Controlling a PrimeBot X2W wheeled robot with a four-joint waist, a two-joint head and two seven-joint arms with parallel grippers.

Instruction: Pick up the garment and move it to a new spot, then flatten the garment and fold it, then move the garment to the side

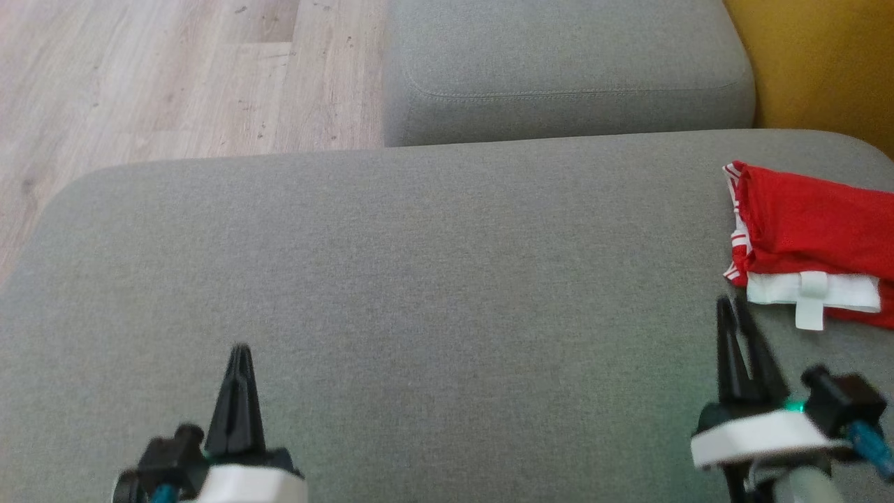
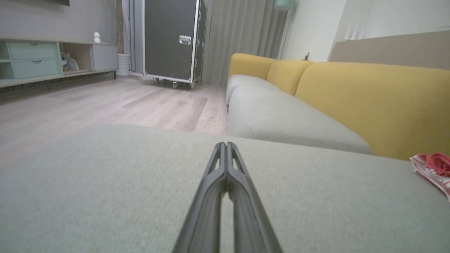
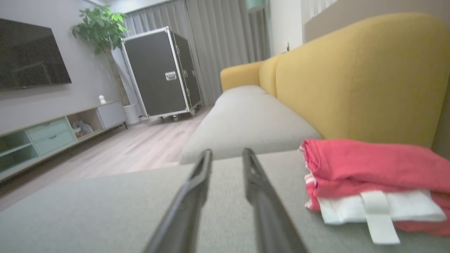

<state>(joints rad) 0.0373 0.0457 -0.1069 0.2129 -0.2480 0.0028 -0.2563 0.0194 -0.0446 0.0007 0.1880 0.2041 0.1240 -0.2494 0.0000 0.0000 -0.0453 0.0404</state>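
Fingers of our left gripper [image 1: 239, 351] pressed together, nothing between them; right gripper [image 1: 731, 305] fingers narrowly parted, empty; we see the folded red garment [image 1: 814, 220] at 3 o'clock on the grey cushion [image 1: 419, 265], just beside the right tips, at their 1 o'clock.

Grey sofa seat [image 1: 419, 244], folded red-and-white garment [image 1: 803, 216], perhaps shorts, at right edge.
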